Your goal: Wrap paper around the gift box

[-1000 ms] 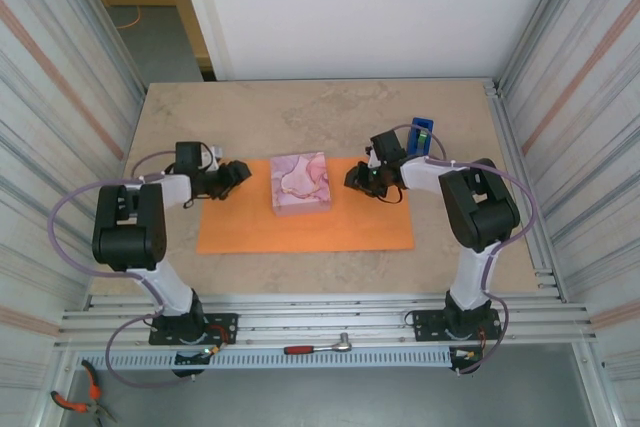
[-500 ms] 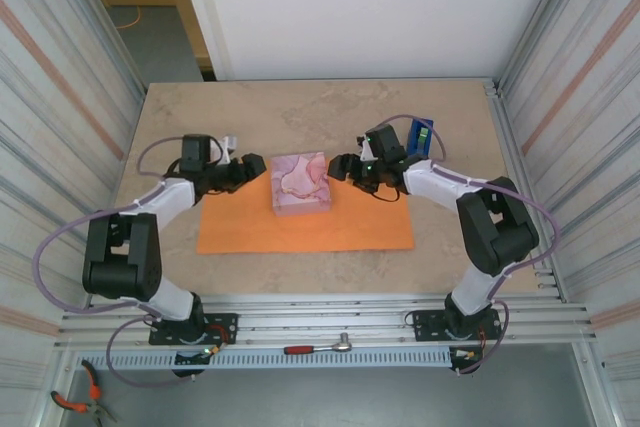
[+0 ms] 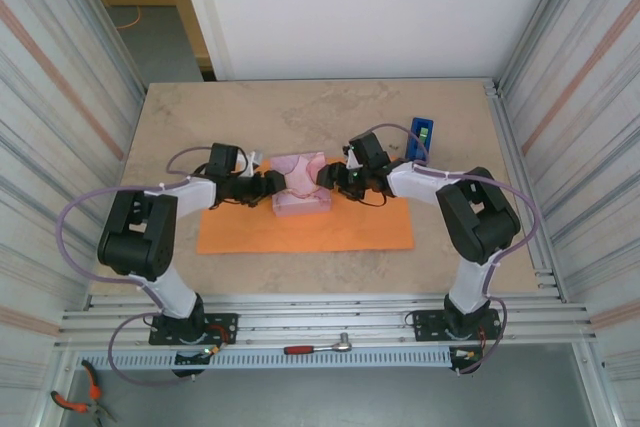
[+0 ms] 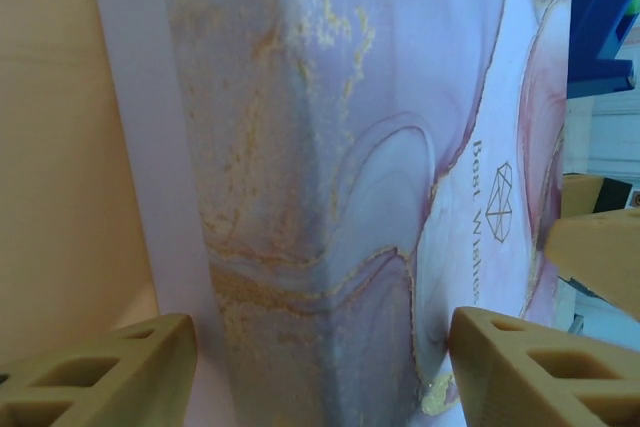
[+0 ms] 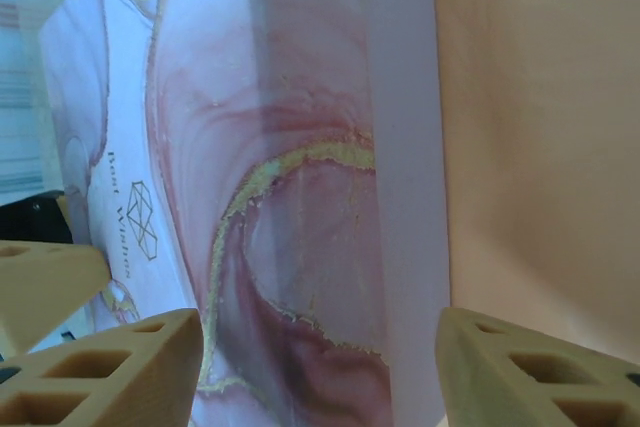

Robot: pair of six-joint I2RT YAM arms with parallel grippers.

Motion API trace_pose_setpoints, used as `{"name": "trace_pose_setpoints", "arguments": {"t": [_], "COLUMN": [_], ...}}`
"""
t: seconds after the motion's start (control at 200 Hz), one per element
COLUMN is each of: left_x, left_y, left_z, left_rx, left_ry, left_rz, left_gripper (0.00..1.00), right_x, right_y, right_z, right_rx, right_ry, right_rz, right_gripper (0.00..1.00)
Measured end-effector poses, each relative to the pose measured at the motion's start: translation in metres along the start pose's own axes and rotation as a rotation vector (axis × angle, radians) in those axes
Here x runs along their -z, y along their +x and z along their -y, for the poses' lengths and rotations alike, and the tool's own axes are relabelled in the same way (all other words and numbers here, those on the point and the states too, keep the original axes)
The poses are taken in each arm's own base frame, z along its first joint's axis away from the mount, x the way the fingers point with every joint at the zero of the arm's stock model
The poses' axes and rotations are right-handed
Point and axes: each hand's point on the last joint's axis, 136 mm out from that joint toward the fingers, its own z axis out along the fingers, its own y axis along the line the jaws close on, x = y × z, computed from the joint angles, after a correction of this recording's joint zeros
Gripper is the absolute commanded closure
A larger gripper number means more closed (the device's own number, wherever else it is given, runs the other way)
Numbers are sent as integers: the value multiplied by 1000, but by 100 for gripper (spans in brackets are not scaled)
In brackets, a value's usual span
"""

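The gift box (image 3: 300,190) lies flat on the far half of the orange paper (image 3: 305,232), with its far side close to the far edge of the sheet. Your left claw (image 3: 268,187) is at its left side and your right claw (image 3: 330,178) at its right side. In both wrist views the fingers are spread, with a side wall of the box in front of them, and nothing is pinched. I judge that you are squaring or moving the box on the sheet. Push from both sides with the same force and stay low, so that the box slides and does not tip. Do not let a fingertip catch the thin paper, because it can wrinkle or travel with the box. The bench (image 3: 250,117) is a smooth beige stone-look top, so the sheet may slip. A blue tape dispenser (image 3: 422,137) stands near the right arm. White wall is behind, ribbed metal panels at both sides.
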Motion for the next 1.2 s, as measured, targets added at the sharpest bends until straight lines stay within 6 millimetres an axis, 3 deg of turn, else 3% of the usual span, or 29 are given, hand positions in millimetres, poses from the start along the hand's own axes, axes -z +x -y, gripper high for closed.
{"name": "trace_pose_setpoints", "arguments": {"t": [0.16,0.616,0.967,1.027,1.132,1.203], "left_x": [0,9,-1,-3,-5,-7], "left_y": [-6,3,35,40,42,42], "left_z": [5,49,33,30,30,34], "left_rx": [-12,-81,-50,-49,-56,-72], "left_ry": [2,30,-3,-4,2,18], "left_rz": [10,29,-31,-38,-40,-37], "left_gripper": [43,43,39,36,33,31], "right_x": [1,49,43,41,36,33], "right_y": [-3,6,37,40,44,48], "right_z": [-5,-16,-1,2,9,12], "right_rx": [-8,21,12,1,-7,-9], "right_ry": [-19,0,47,53,68,77], "right_rz": [8,119,97,89,77,67], "right_gripper": [61,62,62,57,35,30]}}
